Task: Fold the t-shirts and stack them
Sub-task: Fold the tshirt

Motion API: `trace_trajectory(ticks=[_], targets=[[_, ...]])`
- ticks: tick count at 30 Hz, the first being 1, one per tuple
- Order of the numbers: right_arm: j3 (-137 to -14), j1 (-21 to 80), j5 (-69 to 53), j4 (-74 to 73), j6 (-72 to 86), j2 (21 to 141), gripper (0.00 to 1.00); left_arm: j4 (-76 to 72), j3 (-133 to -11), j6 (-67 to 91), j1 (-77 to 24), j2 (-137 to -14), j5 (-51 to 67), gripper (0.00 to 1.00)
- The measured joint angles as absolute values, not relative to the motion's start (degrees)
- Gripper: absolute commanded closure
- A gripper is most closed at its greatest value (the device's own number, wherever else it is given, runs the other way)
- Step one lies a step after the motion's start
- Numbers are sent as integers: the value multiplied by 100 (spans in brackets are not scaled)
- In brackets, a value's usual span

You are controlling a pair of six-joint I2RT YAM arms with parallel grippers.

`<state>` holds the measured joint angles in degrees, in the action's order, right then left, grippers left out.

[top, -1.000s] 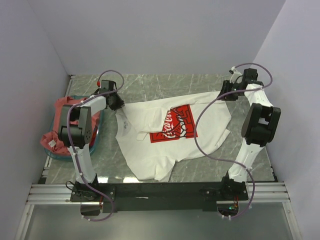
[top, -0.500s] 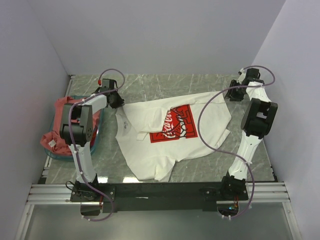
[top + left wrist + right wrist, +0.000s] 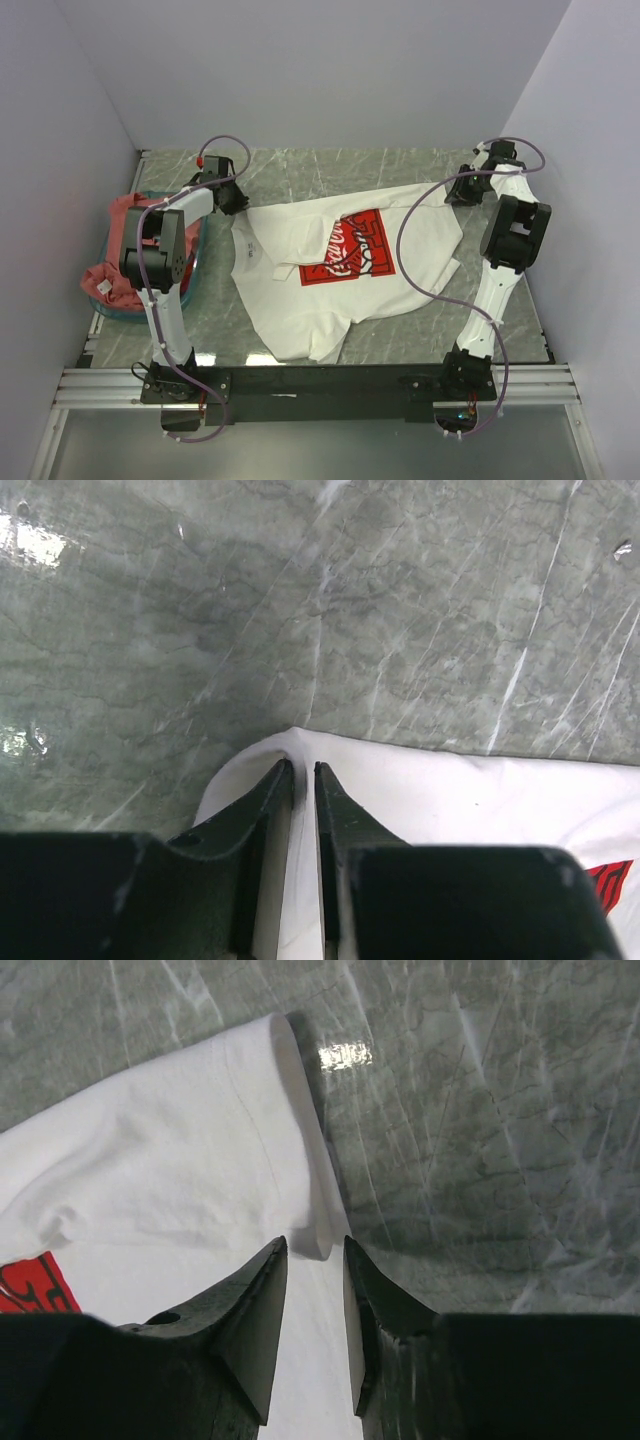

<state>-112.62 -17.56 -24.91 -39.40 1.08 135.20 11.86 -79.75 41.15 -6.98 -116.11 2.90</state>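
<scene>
The white t-shirt (image 3: 290,300) with its red square Coca-Cola print (image 3: 347,248) lies spread on the marble table. My left gripper (image 3: 232,203) is at its far left corner. In the left wrist view its jaws (image 3: 303,765) are slightly apart at a ridge of the white cloth (image 3: 450,800). My right gripper (image 3: 456,190) is at the shirt's far right corner. In the right wrist view it (image 3: 314,1242) stands open, its jaws apart on either side of the bottom hem (image 3: 300,1150). The salmon-red t-shirt (image 3: 100,280) lies bunched in the basket at the left.
The teal basket (image 3: 125,314) sits at the table's left edge beside the left arm. Walls close the table at the back and on both sides. Purple cables loop over both arms. A black and metal rail (image 3: 320,385) runs along the near edge.
My right arm has straightened and its gripper has shifted a little to the right at the shirt's corner. The left gripper has edged slightly farther back. The shirt has barely moved.
</scene>
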Motion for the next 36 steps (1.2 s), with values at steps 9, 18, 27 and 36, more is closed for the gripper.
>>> trace_trajectory(ticks=[9, 18, 27, 36], targets=[[-11513, -1756, -2644, -4141, 134, 13638, 64, 1197, -8042, 4104, -698, -11627, 320, 80], [-11834, -1756, -2670, -4346, 169, 13924, 67, 1236, -8136, 4088, -698, -11716, 322, 80], [-11933, -1756, -2751, -4482, 176, 13987, 89, 1306, -8189, 4025, -698, -11730, 322, 80], [-11891, -1826, -2746, -4421, 185, 13985, 99, 1498, -8586, 3964, -648, -12016, 318, 80]])
